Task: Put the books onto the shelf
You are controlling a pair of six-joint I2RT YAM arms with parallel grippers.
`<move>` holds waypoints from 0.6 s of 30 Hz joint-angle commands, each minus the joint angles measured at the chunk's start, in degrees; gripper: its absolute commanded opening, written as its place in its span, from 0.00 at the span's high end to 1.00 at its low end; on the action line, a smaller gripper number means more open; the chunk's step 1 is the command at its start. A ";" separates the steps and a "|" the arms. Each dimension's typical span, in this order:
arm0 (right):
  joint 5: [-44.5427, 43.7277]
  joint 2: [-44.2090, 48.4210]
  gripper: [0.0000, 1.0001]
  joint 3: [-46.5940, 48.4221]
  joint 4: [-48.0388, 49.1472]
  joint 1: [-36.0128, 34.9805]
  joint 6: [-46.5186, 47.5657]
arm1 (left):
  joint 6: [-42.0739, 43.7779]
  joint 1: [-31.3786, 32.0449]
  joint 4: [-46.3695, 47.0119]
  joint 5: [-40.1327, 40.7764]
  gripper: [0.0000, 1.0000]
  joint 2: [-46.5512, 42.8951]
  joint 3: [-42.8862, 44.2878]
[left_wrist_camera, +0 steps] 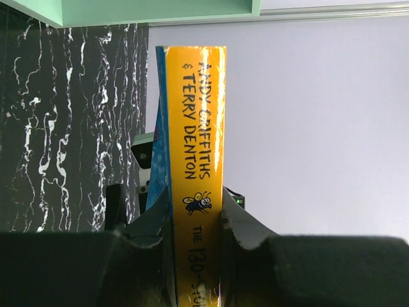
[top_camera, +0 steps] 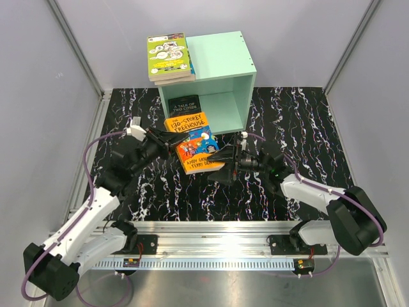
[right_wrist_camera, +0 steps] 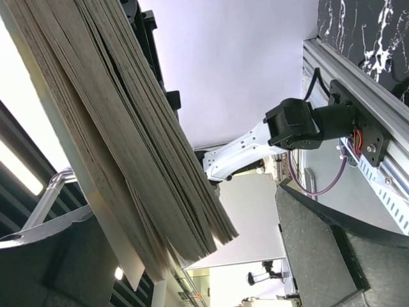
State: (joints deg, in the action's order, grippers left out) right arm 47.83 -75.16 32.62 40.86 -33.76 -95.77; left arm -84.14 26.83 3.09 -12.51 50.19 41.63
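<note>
The shelf (top_camera: 220,70) sits at the back of the table (top_camera: 307,128), mid-width. A stack of books (top_camera: 169,56) lies on its top, left side. Inside, one upright book (top_camera: 186,104), seemingly against the left wall. The front book (top_camera: 195,144) is just before the opening, between left gripper (top_camera: 167,137) and right gripper (top_camera: 223,157).

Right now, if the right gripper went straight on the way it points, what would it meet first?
Probably the orange book: its page edge sits between the open fingers of the right gripper, while the left gripper clamps its spine. Depth is unclear.
</note>
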 commanded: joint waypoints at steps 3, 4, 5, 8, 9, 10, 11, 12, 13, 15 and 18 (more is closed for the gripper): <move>1.83 0.01 0.00 0.86 4.05 -0.69 -1.00 | -3.57 -0.38 7.54 -1.90 1.00 -1.68 5.66; 1.74 -0.08 0.00 0.86 4.31 -0.61 -1.18 | -3.58 -0.46 7.46 -1.99 1.00 -1.85 5.57; 1.65 -0.08 0.00 1.04 4.49 -0.69 -1.18 | -3.58 -0.38 7.37 -2.08 1.00 -2.03 5.57; 1.47 -0.60 0.07 1.65 4.75 -0.61 -1.26 | -3.58 -0.46 6.23 -1.81 1.00 -2.82 4.96; 1.39 -0.69 0.14 2.00 4.84 -0.69 -1.18 | -3.66 -0.38 6.05 -1.73 1.00 -3.17 4.78; 1.30 -0.87 0.20 2.18 5.28 -0.70 -1.26 | -3.84 -0.46 6.05 -1.46 1.00 -3.52 3.91; 1.38 -1.22 0.26 2.36 5.46 -0.70 -1.35 | -4.01 -0.46 6.05 -1.29 1.00 -4.13 3.55; 1.47 -1.40 0.44 2.79 5.63 -0.61 -1.35 | -4.19 -0.38 5.96 -0.94 1.00 -4.40 3.03; 1.56 -1.66 0.50 2.97 5.98 -0.69 -1.35 | -4.28 -0.46 5.87 -0.67 1.00 -4.75 2.41; 1.82 -2.19 0.69 3.41 6.33 -0.70 -1.61 | -4.37 -0.46 5.70 -0.67 1.00 -5.37 1.62; 2.17 -2.71 0.85 3.85 6.86 -0.70 -1.53 | -4.37 -0.46 5.61 -0.41 1.00 -6.07 0.56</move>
State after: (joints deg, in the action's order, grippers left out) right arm 49.17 -76.47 34.68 46.83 -33.91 -97.89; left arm -84.82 26.11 -0.16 -12.16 46.63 41.45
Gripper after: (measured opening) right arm 0.264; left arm 0.224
